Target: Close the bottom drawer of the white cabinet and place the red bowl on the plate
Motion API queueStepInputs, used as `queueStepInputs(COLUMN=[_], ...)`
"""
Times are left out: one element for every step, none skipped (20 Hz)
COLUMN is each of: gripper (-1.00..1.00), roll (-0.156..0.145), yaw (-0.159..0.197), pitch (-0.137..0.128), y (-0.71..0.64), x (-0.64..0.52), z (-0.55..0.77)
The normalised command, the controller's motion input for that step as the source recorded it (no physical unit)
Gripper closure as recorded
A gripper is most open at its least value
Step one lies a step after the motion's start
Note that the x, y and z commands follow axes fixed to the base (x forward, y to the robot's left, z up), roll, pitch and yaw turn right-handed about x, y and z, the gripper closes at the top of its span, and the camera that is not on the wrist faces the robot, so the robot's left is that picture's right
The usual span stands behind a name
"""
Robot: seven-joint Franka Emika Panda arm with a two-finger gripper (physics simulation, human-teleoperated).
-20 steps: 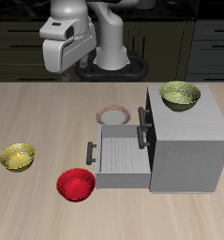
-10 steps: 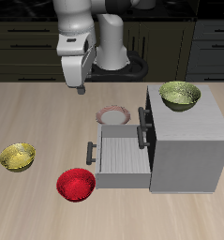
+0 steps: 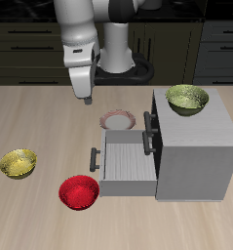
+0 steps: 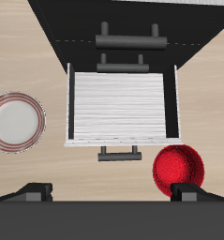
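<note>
Above the table, the gripper (image 3: 88, 99), now lower, hangs wide and empty, with the glossy red bowl (image 3: 78, 191) well below beside the pulled-out grey-white bottom drawer (image 3: 124, 163).

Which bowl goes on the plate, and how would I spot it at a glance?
Start at the white cabinet, whose bottom drawer is pulled out. The red bowl sits on the table just off the drawer's front corner, nearer the table's front edge. It is the only glossy red one; the other two bowls are yellowish-green, one on the cabinet top.
</note>
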Motion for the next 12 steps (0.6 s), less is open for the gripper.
queueStepInputs(gripper=[-1.00,-1.00,-1.00,-1.00,-1.00,-1.00,-1.00,-1.00,-1.00,-1.00,-1.00,-1.00], roll=[0.024,0.022,-0.015,-0.007,0.005,-0.015,-0.010,-0.008,-0.034,-0.037,-0.021,-0.055], yaw=[0.044,-0.070,0.037,-0.034,-0.015,-0.020,-0.053,0.027,0.013,-0.040,0.008,-0.079], pitch=[0.020,0.044,-0.035,-0.009,0.001,0.005,-0.042,-0.012,0.014,-0.022,0.020,0.054], y=[0.11,0.00,0.02,0.03,-0.04,-0.07,-0.14,-0.12,-0.12,-0.17,-0.25,-0.15], x=[-0.15,-0.07,-0.02,0.00,-0.04,-0.05,-0.08,0.00,0.04,-0.01,-0.15,-0.04], z=[-0.16,-0.14,-0.08,-0.08,-0.13,-0.11,-0.19,-0.25,-0.22,-0.15,-0.42,-0.24])
